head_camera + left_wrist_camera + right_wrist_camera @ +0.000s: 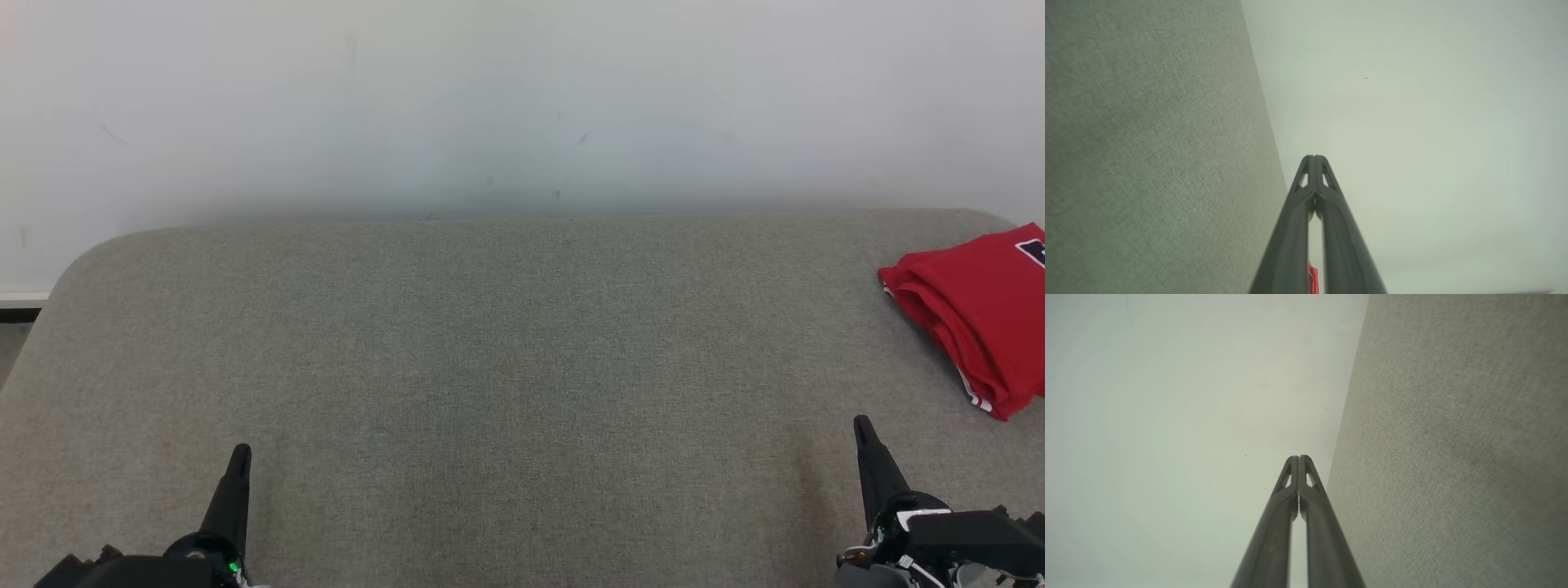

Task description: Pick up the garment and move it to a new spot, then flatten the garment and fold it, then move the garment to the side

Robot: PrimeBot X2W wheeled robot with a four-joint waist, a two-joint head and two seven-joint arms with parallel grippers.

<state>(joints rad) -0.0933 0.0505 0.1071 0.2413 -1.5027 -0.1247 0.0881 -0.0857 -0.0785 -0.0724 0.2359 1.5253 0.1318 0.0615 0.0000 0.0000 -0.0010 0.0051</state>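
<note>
The garment [980, 314] is red with a dark and white mark, folded into a thick bundle at the far right of the grey surface [506, 367], partly cut off by the frame edge. A sliver of red garment [1312, 281] shows between the finger bases in the left wrist view. My left gripper [240, 451] sits at the lower left, shut and holding nothing, its tips [1314, 157] pressed together. My right gripper [860, 421] rests at the lower right, a little below and left of the garment, also shut and holding nothing, tips [1298, 457] touching.
A pale wall [522, 98] rises behind the grey fabric surface. The surface's rounded back left corner [90, 257] drops to a strip of floor at the far left.
</note>
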